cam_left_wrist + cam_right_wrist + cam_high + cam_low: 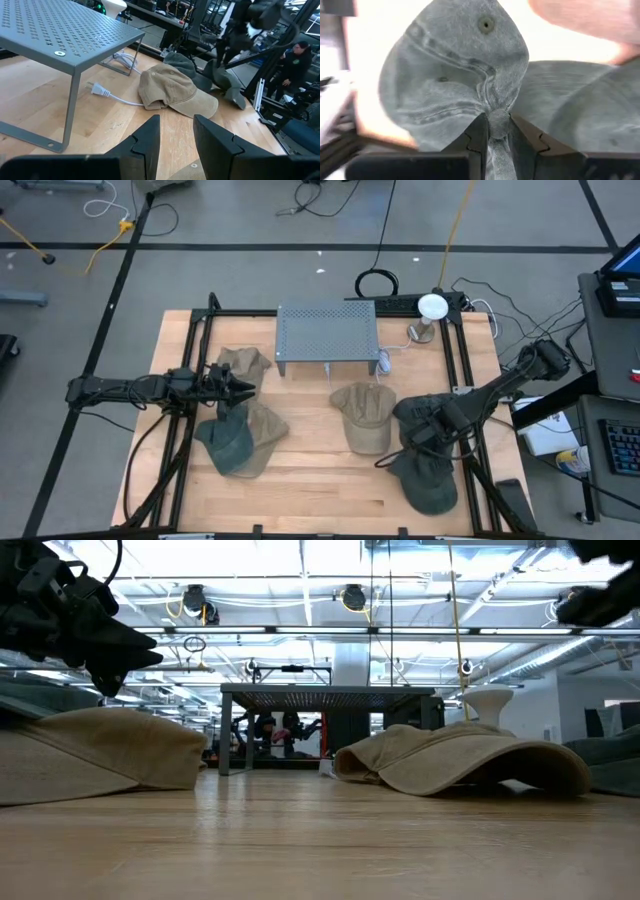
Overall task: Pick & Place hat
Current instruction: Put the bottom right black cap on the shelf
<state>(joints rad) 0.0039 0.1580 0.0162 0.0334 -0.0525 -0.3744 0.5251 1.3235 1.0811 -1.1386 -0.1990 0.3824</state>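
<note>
The right gripper (498, 131) pinches a fold of the dark green cap (425, 470) near the tan cap (365, 417), while the left gripper (243, 388) hovers spread beside the perforated metal stand (327, 333).

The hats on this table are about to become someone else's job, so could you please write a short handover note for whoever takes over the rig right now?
Right gripper: shut on a fold of a dark green hat at the table's right side.
Left gripper: open, holding nothing, above the left hats.
Hats: a tan hat by the left gripper, a tan hat partly covered by a green hat front left, a tan hat in the middle, another green hat front right.
Done: nothing lies on the grey rack.
Left: carry the gripped hat off and set it down; the pictures do not show where.
</note>
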